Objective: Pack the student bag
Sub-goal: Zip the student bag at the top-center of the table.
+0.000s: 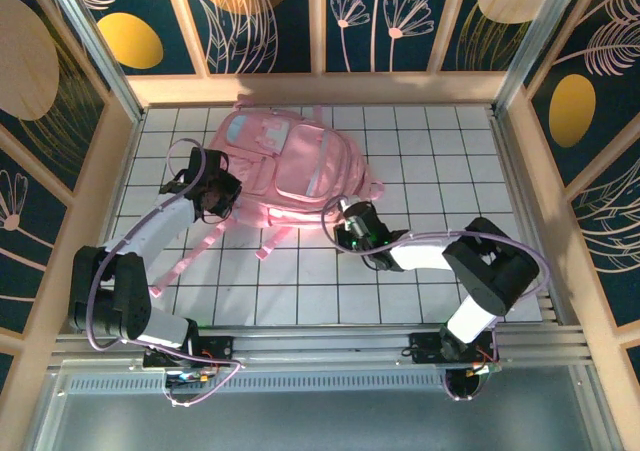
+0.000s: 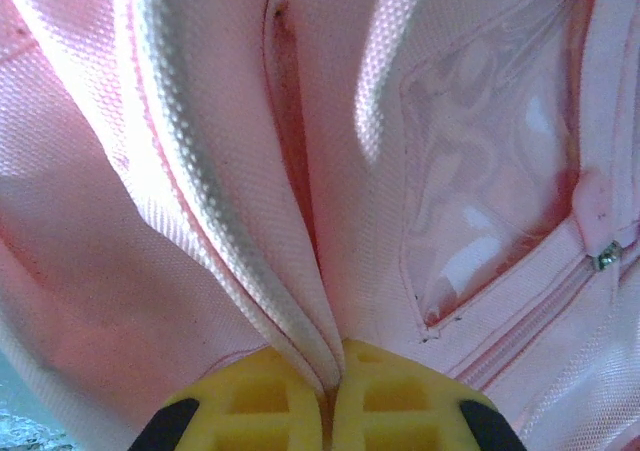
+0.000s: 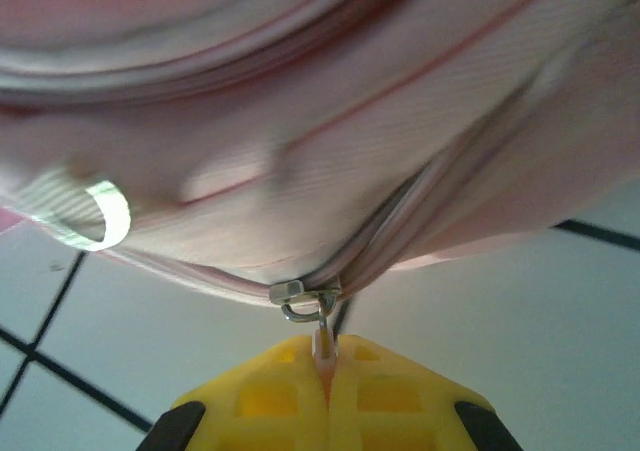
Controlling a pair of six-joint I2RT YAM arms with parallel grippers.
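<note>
On the white tiled table point(image 1: 430, 141), your student bag point(image 1: 285, 166) is lying flat toward the back wall, a bit left of middle. Your left gripper point(image 2: 330, 383) has its fingers squeezed together on a fold of pink fabric at the bag's left side. The right gripper point(image 3: 325, 369) is pinching the little zipper pull point(image 3: 322, 345) at its near right edge.

You have 1 student bag point(image 1: 285, 161) on 1 tabletop point(image 1: 440, 151). You're running 2 arms point(image 1: 150, 236), so 2 pincers: 1 left pincer point(image 2: 325, 381), 1 right pincer point(image 3: 327, 366). Count 1 zipper slider point(image 2: 605, 256) in the left wrist view, 1 more zipper slider point(image 3: 300, 296) in the right wrist view.
</note>
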